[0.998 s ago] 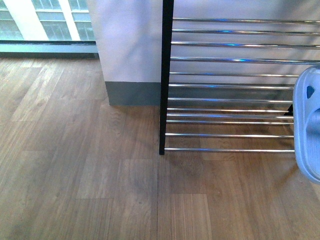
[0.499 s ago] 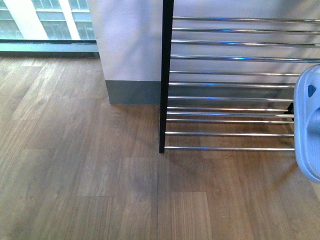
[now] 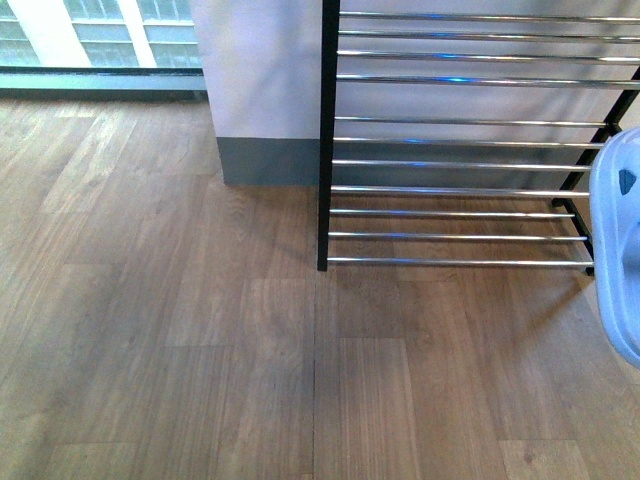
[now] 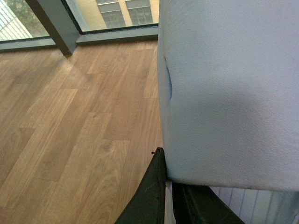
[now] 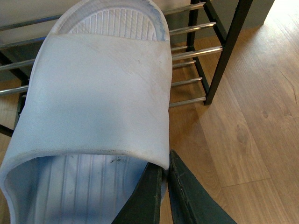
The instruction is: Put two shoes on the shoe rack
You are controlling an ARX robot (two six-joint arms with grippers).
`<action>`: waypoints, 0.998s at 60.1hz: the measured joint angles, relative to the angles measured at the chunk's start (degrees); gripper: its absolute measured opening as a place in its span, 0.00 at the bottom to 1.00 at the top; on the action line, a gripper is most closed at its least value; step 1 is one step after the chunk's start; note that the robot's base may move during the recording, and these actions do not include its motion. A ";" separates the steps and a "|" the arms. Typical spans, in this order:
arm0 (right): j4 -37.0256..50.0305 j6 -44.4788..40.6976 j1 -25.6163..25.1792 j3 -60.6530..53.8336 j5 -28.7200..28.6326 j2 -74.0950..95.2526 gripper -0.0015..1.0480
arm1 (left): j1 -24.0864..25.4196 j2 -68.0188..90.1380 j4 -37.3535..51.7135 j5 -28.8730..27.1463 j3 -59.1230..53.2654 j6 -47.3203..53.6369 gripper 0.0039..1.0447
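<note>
Since the earlier frame, the shoe rack (image 3: 455,140) sits higher in the front view, exposing its right side frame; the pale blue slide (image 3: 622,250) has stayed at the right edge. The right gripper (image 5: 164,184) is clamped on this slide's wide strap, near the rack. The left gripper (image 4: 168,186) is clamped on a second slide (image 4: 233,88) above the wood floor (image 3: 170,340).

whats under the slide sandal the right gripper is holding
In the right wrist view, the pale blue slide sandal hangs over the shoe rack: chrome rods run beneath its toe end, wooden floor beside. Anything directly below the sandal is covered.
</note>
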 joint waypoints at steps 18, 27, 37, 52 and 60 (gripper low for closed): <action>0.00 0.00 0.02 -0.04 0.07 0.00 0.02 | 0.00 0.00 -0.04 0.04 -0.04 0.00 0.02; 0.00 0.00 0.02 -0.04 0.00 0.00 0.02 | 0.00 0.00 -0.04 0.04 -0.04 0.00 0.02; 0.00 0.00 0.02 -0.02 0.00 0.00 0.02 | 0.00 0.00 -0.04 0.07 -0.04 0.00 0.02; 0.00 -0.04 0.02 0.00 -0.02 -0.04 0.02 | 0.00 -0.02 -0.04 0.04 -0.04 -0.09 0.02; 0.00 -0.02 0.02 0.00 0.00 -0.04 0.02 | 0.00 0.00 -0.04 0.04 -0.04 -0.11 0.02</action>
